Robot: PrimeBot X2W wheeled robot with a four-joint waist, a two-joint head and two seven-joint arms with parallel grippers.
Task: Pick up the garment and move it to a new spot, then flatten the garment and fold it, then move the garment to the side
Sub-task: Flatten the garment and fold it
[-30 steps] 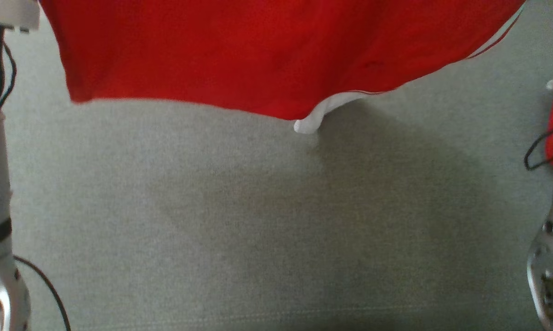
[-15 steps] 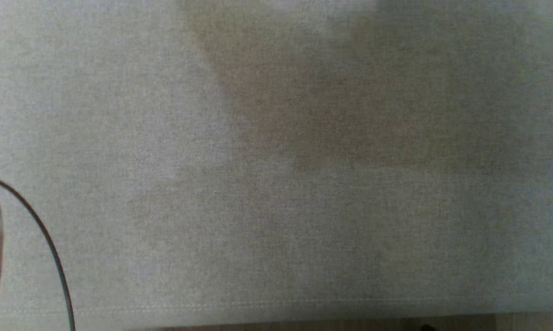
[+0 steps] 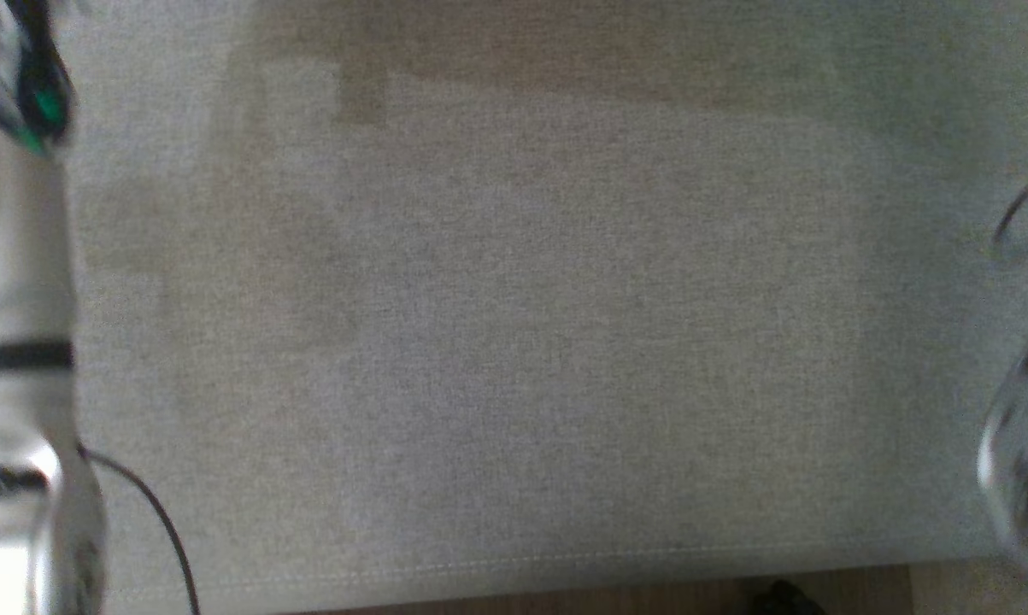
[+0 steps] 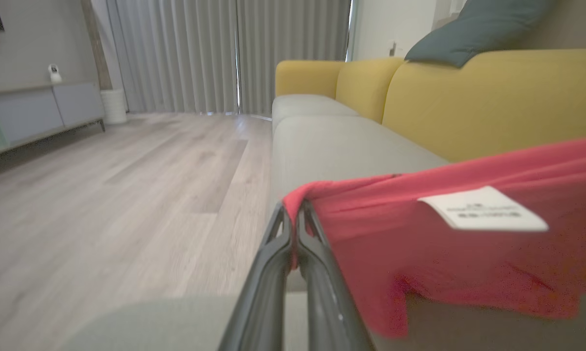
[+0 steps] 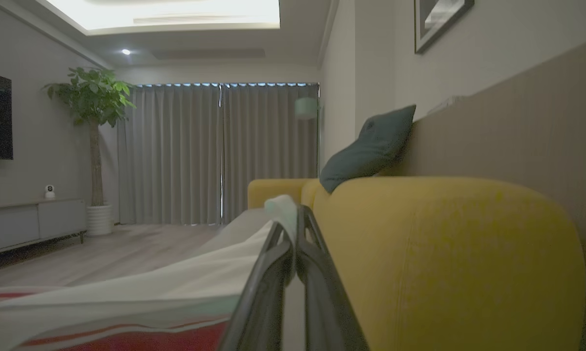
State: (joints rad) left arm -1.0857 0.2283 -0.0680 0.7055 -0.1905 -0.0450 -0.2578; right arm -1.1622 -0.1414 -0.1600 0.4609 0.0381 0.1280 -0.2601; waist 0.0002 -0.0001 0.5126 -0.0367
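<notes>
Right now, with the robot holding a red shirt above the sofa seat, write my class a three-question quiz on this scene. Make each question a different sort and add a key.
1. True or false: the left hand is shut on an edge of the red shirt.
2. What rests on top of the yellow sofa back?
A. a dark cushion
B. a folded towel
C. a stack of books
3. Fill in the blank: in the left wrist view, a white ___ with small print shows on the shirt.

Key
1. True: the two fingers are closed, with red cloth between them.
2. A
3. label
</notes>
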